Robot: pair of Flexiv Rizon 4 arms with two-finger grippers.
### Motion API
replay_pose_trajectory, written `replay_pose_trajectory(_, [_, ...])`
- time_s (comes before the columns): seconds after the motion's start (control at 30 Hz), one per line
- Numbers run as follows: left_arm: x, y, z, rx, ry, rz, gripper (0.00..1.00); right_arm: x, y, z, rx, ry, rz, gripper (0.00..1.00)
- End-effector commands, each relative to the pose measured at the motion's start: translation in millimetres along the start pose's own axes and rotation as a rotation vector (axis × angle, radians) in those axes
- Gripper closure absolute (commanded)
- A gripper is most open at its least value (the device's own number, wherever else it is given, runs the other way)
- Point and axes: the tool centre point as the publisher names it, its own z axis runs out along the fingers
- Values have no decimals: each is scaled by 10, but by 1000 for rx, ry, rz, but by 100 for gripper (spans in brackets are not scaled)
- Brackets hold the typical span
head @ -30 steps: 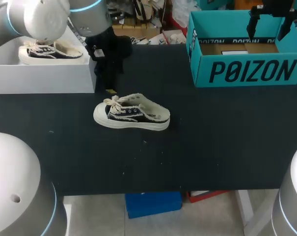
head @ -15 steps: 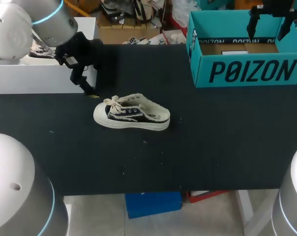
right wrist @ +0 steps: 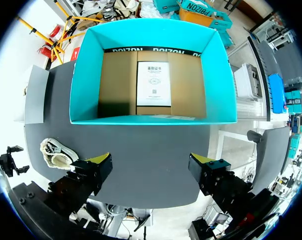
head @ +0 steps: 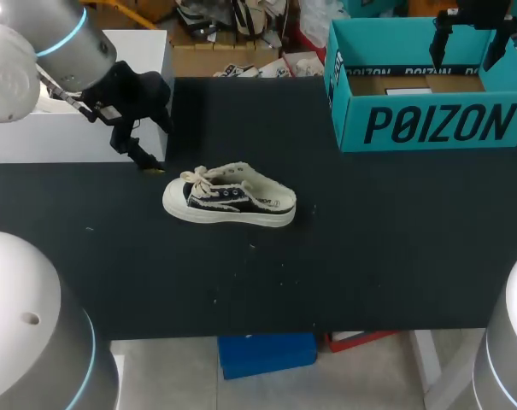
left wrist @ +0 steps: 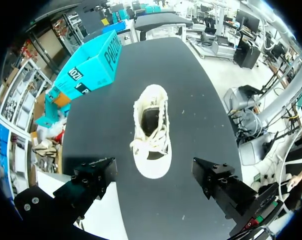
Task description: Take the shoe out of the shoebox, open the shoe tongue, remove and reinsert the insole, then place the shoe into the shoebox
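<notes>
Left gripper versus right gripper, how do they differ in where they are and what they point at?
The left gripper sits over the table by the toe end of the shoe, while the right gripper hangs above the teal shoebox. The left gripper faces the shoe; the right gripper looks down into the box, which holds no shoe. Shared: both are open and hold nothing.

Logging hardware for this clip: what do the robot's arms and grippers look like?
The left arm and right arm have rounded silver-grey shells, the left with light-blue rings at joints. The left gripper and right gripper are black; their blocky fingers carry screw heads, and yellow tips show in the right wrist view.
</notes>
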Motion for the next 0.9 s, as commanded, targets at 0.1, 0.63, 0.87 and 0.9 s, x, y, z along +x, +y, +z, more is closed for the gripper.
replay_pose_trajectory(0.1, [10, 8, 6, 0, -3, 2, 0, -1, -3, -3, 0, 0, 0, 0])
replay_pose_trajectory(0.63, [10, 8, 6, 0, -3, 2, 0, 527, -667, -207, -71, -36, -382, 0])
replay_pose_trajectory(0.87, [10, 8, 6, 0, -3, 2, 0, 1092, -1233, -330, -180, -85, -806, 0])
replay_pose_trajectory(0.9, [10, 8, 6, 0, -3, 2, 0, 1092, -1233, -330, -180, -85, -806, 0])
